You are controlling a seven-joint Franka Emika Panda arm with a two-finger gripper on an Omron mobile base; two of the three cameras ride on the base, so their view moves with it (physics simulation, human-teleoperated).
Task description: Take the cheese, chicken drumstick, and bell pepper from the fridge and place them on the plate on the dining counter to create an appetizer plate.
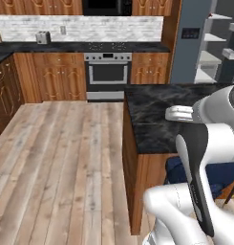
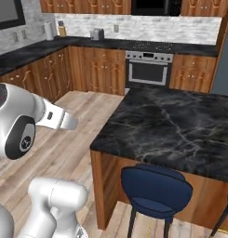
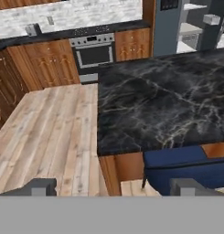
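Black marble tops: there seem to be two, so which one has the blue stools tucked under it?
The big veined dining counter on its wooden base, with a blue padded stool at its near edge. The narrow worktop along the wall sits over wooden drawers.

The island counter (image 3: pixel 154 105), a black marble slab with white veins, spans the frame's right. The slate-grey fridge (image 3: pixel 166 27) stands open at upper right, white shelves showing.
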